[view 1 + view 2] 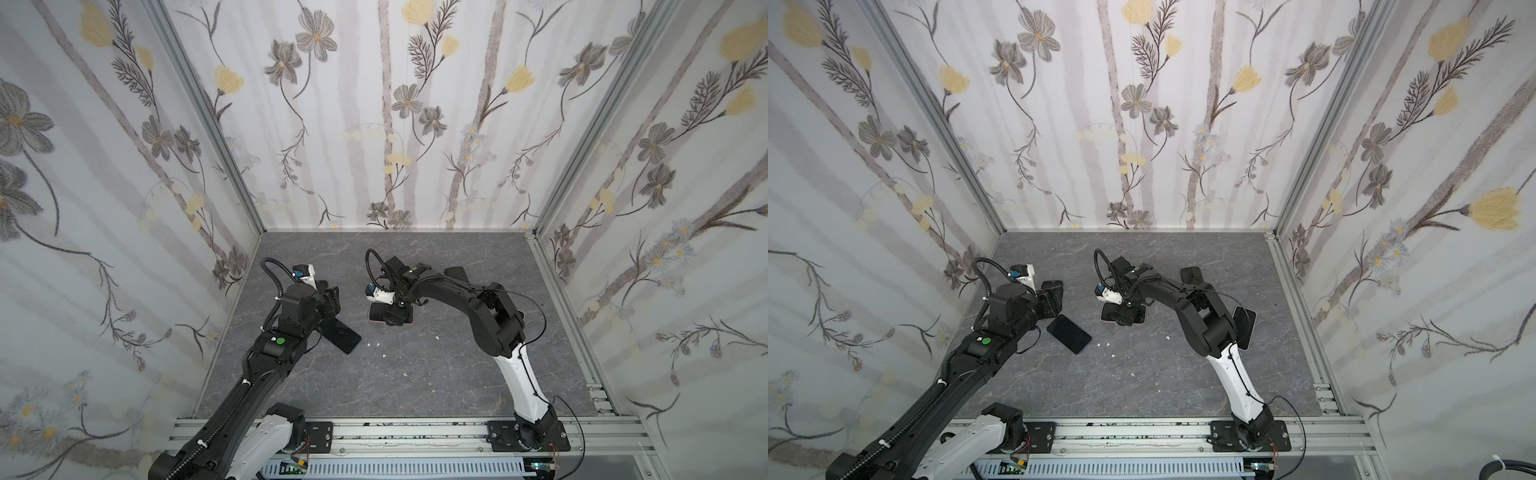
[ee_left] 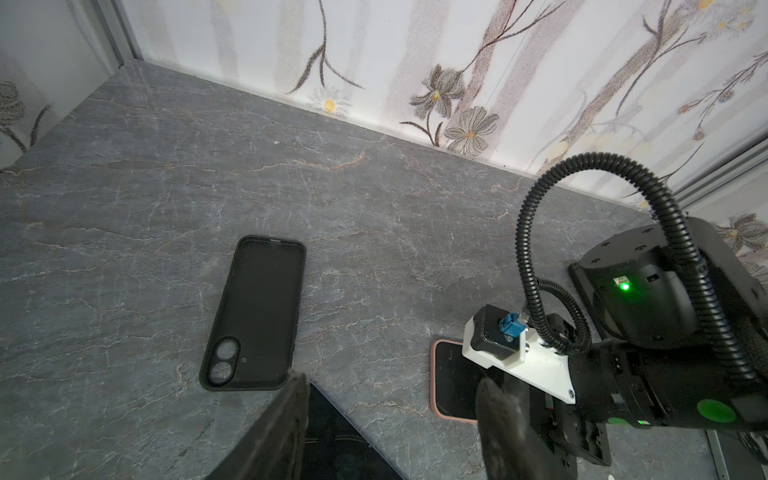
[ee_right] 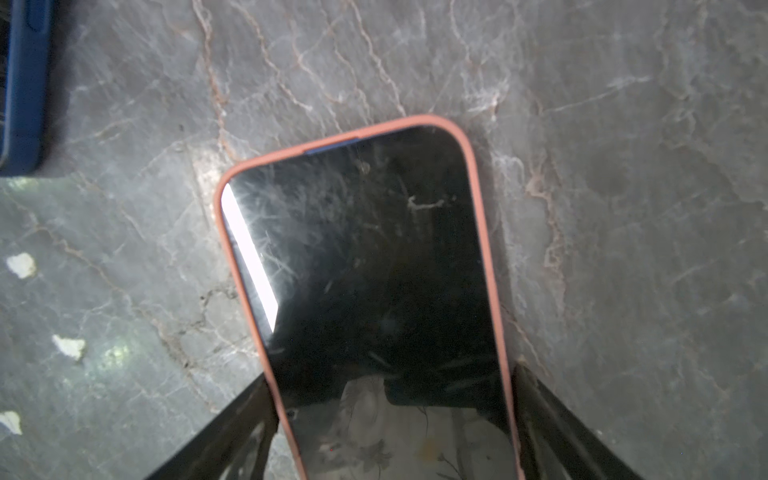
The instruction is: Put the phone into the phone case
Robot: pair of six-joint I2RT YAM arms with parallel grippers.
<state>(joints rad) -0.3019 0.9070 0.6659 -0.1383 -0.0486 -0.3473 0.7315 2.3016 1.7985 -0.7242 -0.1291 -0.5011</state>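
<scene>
Right wrist view: the right gripper (image 3: pixel 392 374) straddles the pink-cased phone (image 3: pixel 365 249), fingers (image 3: pixel 245 419) at both long edges (pinching or not, I cannot tell). Jaws apart, the left gripper (image 2: pixel 390 382) hangs by the black phone (image 1: pixel 1069 333), which lies flat near the empty black case (image 2: pixel 253 316).

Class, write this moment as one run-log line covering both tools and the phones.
left tool: open over dark phone | right tool: straddles pink-cased phone, grip unclear | black case: empty, on table

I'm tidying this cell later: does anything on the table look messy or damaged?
Small white scraps litter the table beside the pink-cased phone, whose screen looks scuffed and smeared.
</scene>
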